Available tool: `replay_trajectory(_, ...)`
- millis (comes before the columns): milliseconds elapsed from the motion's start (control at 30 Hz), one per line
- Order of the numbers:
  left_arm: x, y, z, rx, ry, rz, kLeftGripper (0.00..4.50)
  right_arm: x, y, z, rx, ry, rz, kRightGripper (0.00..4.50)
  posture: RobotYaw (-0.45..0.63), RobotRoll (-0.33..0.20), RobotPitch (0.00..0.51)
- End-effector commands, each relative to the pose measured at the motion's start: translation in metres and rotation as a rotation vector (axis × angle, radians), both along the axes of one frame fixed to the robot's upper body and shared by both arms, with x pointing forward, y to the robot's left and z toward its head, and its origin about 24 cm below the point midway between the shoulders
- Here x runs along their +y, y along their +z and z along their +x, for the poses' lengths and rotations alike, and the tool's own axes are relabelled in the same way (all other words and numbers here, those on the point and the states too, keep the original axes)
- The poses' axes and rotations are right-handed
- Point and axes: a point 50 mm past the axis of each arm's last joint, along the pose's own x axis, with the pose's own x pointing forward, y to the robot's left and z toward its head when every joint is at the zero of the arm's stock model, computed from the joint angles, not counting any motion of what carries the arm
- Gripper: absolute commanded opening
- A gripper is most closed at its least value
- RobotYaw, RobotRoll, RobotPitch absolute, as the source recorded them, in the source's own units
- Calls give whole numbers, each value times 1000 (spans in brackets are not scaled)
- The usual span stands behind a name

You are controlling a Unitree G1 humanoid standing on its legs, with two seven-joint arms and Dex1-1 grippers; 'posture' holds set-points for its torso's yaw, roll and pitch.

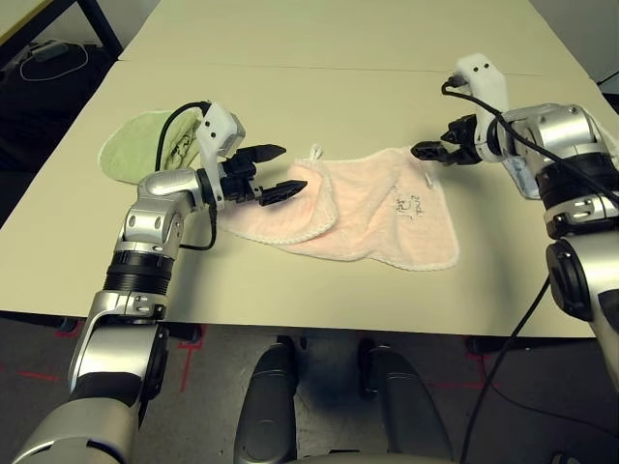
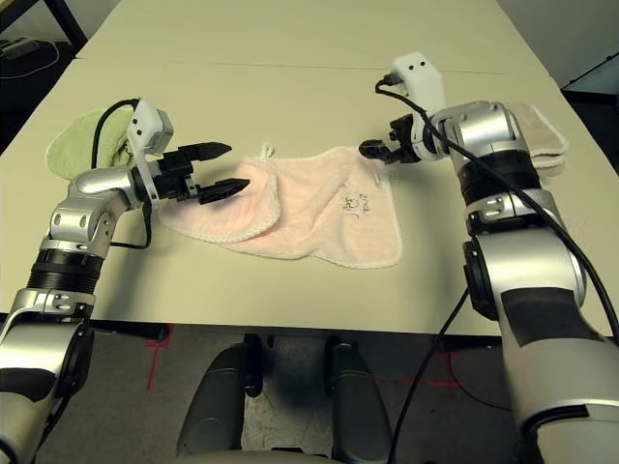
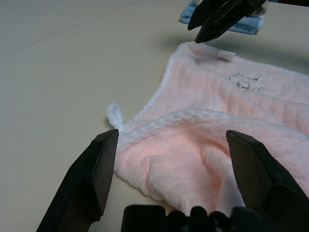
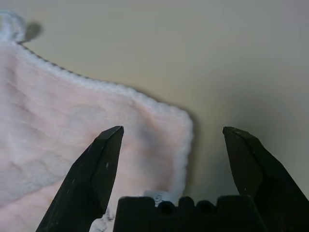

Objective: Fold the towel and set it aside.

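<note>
One pink terry towel (image 1: 368,217), partly folded, mid-table.
Small dark writing (image 1: 406,204) on it, unreadable; white loop (image 1: 315,152) at its 12 o'clock edge. Left gripper (image 1: 274,171) wide and empty at its 9 o'clock; right gripper (image 1: 427,151) wide and empty over its 1 o'clock corner. Green towel (image 1: 140,145) at 10 o'clock.

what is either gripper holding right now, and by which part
Nothing is held. The left gripper hangs open over the pink towel's left end, and the right gripper hangs open at its far right corner.
</note>
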Motion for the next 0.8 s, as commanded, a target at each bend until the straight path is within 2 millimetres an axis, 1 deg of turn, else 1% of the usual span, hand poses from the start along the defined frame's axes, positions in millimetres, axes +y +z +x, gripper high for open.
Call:
replay_trajectory(33,-3,2,-2,-5,-13,16,4500,-3,0,1,19,12,4,4486,90,0,246)
replay_trajectory(400,-1,0,-5,3,-4,16,4500,-12,12,4,2,-13,-74,4486,97,0,251)
replay_trajectory(800,-3,1,-4,5,-4,11,4500,-13,5,3,37,-27,-81,4486,91,0,252)
